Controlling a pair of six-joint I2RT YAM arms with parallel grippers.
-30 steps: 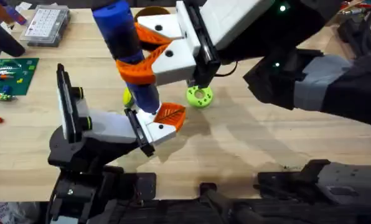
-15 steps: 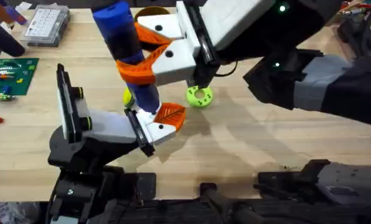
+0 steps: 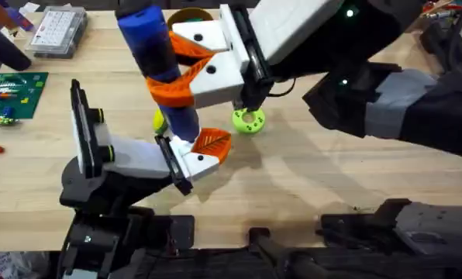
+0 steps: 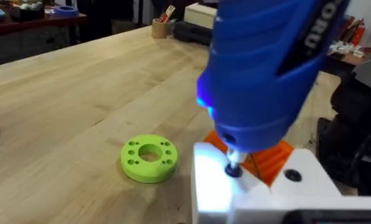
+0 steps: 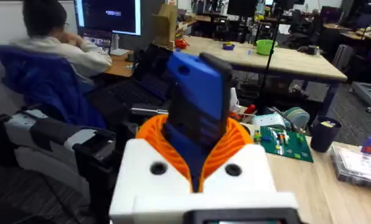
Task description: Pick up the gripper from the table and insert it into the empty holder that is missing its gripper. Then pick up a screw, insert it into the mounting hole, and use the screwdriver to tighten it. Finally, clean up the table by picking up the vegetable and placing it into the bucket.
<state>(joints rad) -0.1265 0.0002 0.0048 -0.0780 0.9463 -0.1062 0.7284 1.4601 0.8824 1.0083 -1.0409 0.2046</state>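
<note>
The main risk at this moment was that the bit could slip out of the screw head, in my judgement: the screwdriver (image 3: 157, 66) stood tilted rather than fully upright in the overhead view, and its thin metal tip met the screw (image 4: 233, 169) on a small white part, so a small side push from the arm could make it jump off or press the screw crooked in the hole. A second risk was that the held part could turn or move under the driver's force, because it was supported in the air by the left gripper (image 3: 186, 159) and not by the table (image 3: 308, 178). The right gripper (image 3: 196, 66) was closed around the blue body of the screwdriver, its orange ribbed pads pressing on both sides. The left gripper's fingers were shut. The screwdriver was a thick blue cylinder; in the left wrist view a small blue light glowed near its lower end, just above the bit. It was above the middle of the table, its tip down on the white and orange part. A bright green ring (image 3: 248, 120) with holes lay near on the table, and the yellow vegetable (image 3: 159, 121) showed just behind the driver, partly hidden.
</note>
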